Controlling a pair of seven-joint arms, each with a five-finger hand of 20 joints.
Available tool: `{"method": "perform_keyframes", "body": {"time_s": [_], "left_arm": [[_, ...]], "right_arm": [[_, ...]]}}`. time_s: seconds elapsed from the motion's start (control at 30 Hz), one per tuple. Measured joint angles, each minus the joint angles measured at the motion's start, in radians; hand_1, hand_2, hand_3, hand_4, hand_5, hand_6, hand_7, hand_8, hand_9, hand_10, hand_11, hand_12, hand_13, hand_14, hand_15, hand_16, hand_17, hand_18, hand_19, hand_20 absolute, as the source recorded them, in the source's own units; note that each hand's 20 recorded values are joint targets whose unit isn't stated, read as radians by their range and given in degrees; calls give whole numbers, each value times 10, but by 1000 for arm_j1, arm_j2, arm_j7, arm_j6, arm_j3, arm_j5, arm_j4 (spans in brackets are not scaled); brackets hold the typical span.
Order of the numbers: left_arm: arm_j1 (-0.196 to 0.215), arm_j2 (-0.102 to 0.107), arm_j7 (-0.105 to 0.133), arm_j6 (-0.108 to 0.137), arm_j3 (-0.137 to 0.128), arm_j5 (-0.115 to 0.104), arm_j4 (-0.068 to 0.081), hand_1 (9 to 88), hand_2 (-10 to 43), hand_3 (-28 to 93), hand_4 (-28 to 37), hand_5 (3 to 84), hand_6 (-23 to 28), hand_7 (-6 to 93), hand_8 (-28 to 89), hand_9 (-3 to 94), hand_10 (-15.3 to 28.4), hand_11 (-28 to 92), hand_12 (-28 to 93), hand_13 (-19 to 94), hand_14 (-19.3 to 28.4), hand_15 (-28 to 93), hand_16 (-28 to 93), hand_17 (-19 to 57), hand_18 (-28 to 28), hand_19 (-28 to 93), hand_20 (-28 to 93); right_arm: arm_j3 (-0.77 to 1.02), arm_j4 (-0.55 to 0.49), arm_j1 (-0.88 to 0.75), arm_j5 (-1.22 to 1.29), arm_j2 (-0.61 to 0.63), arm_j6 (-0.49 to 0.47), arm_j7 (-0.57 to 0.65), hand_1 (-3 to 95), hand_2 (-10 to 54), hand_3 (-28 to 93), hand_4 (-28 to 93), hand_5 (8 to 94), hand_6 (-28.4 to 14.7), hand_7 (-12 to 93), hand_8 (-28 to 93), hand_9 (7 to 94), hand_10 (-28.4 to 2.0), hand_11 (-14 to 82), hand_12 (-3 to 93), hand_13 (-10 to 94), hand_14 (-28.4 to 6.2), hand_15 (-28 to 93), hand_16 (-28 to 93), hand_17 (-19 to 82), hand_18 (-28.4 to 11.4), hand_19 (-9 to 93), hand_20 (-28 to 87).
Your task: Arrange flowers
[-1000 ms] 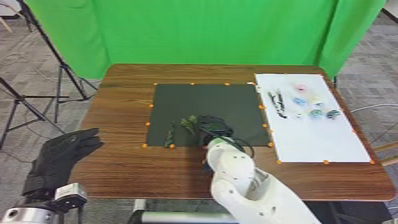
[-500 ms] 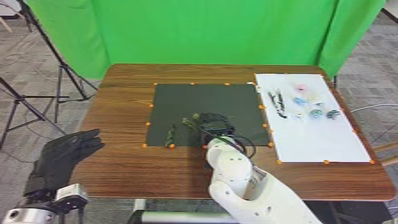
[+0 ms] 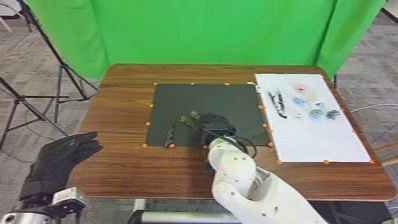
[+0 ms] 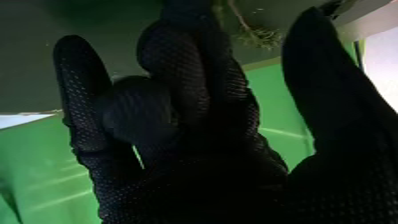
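I'm looking at a brown wooden table (image 3: 120, 110) on grey carpet (image 3: 35, 55), a green curtain (image 3: 213, 35) at its far side. A dark mat (image 3: 204, 97) lies mid-table; right of it, a white sheet (image 3: 320, 145) bears small flower heads (image 3: 300, 88). The right hand (image 3: 216, 123) is over the mat's near part, thumb well apart from loosely bent fingers, just beside a leafy green sprig (image 3: 188, 120); I can't tell if they touch. The left hand (image 3: 55, 160), fingers relaxed, is at the table's near left.

The mat (image 3: 209, 97) lies on the table (image 3: 124, 170), left of the sheet (image 3: 320, 142). Flowers (image 3: 300, 88) lie on the sheet; a sprig (image 3: 170, 136) lies on the mat.
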Motion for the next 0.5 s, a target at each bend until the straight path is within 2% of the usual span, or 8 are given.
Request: {"method": "perform_keyframes", "body": {"time_s": [0.2,0.33,0.5], "left_arm": [[15,-3,8,5,-8,-2,-7,275,65,808,-191,513,160,177,-95,419,234,425,104,285,280,625,-131,-94,208,580,170],[37,-7,21,14,-20,-8,-15,274,65,808,-190,513,159,177,-95,420,233,425,104,286,281,624,-131,-94,208,580,170],[75,-9,41,28,-30,-18,-23,274,65,808,-191,514,160,177,-95,420,233,425,104,285,281,624,-131,-94,208,579,170]], "right_arm": [[2,-1,0,-32,24,-9,16,262,-23,715,-200,660,-207,228,-56,575,-284,532,270,681,-183,803,237,399,-284,919,-153],[53,-34,-21,-9,51,-26,32,266,-19,712,-198,677,-203,239,-48,583,-284,535,277,679,-181,806,232,400,-284,920,-158],[136,-98,-38,119,90,-107,44,270,-11,719,-194,677,-194,256,-50,585,-284,531,280,678,-181,805,230,387,-284,916,-166]]}}
